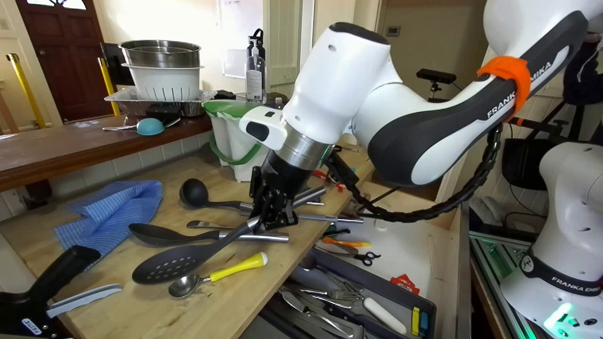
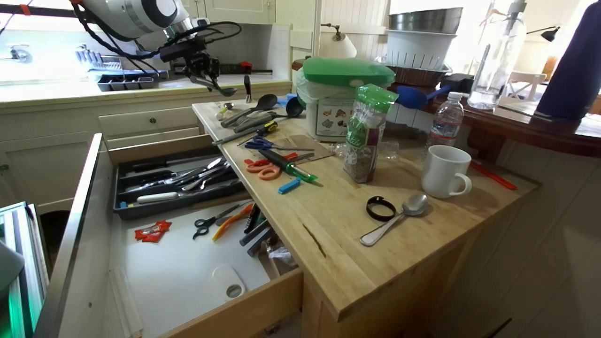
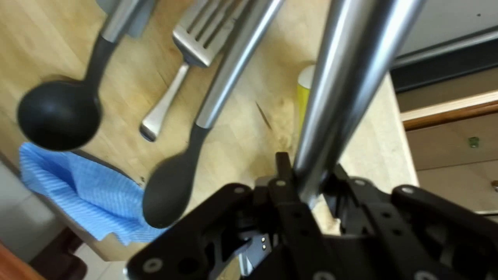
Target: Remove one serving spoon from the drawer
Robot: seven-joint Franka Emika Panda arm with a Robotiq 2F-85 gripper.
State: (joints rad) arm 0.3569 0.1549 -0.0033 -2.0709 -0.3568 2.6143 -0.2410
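Note:
My gripper [image 1: 264, 225] is shut on the steel handle of a serving spoon [image 1: 166, 264] with a slotted black oval head. It holds the spoon tilted, head down, above the wooden tabletop. In the wrist view the handle [image 3: 350, 77] runs between the fingertips [image 3: 313, 177]; its head is out of that view. Gripper [image 2: 210, 80] and spoon head [image 2: 228, 92] also show above the far table end in an exterior view. The drawer [image 1: 414, 235] stands open beside the tabletop; its white floor [image 2: 173, 267] and jumbled cutlery also show. No all-black spoon shows.
On the tabletop lie a solid black spoon [image 1: 155, 234], a black ladle [image 1: 194, 194], a yellow-handled metal spoon [image 1: 239, 267], a fork [image 3: 167, 97] and a blue cloth [image 1: 113, 207]. A green-lidded bin [image 2: 333, 103] and white mug [image 2: 441, 171] stand there. The drawer holds a cutlery tray [image 2: 119, 192].

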